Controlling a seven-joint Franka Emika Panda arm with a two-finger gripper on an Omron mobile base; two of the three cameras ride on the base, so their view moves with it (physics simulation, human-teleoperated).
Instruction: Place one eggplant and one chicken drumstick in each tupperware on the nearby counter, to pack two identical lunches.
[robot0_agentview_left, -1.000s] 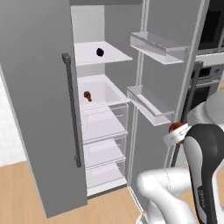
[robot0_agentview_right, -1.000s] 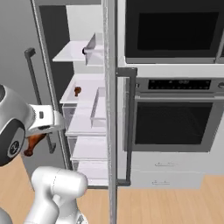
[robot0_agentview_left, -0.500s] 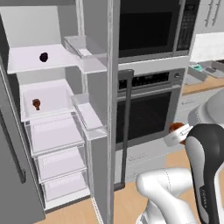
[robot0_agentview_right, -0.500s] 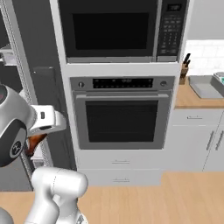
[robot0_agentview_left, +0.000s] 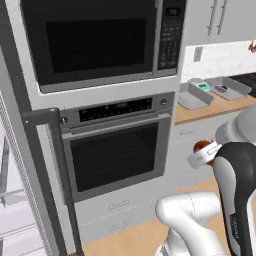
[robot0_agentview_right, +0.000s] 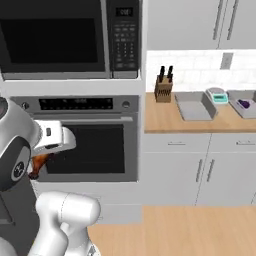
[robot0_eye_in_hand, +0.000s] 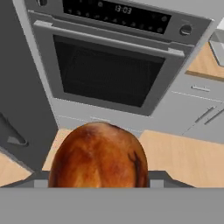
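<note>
Gripping a drumstick (robot0_eye_in_hand: 98, 155), the hand (robot0_eye_in_hand: 98, 181) was well short of the trays (robot0_agentview_right: 196, 106), one already holding an eggplant (robot0_agentview_right: 244, 104).

Both base views look forward from behind the arm, left and right of it, sharing the oven (robot0_agentview_left: 115, 150) (robot0_agentview_right: 80, 137) and the counter (robot0_agentview_left: 212, 107) (robot0_agentview_right: 165, 117) beside it; the hand view faces the oven (robot0_eye_in_hand: 109, 65) closer, tilted.

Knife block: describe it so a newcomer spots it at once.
Start at the long light-brown wooden counter right of the stainless wall oven. At its left end, against the white backsplash, stands the small brown wooden knife block, left of a shallow grey container. It alone has black handles sticking up.
</note>
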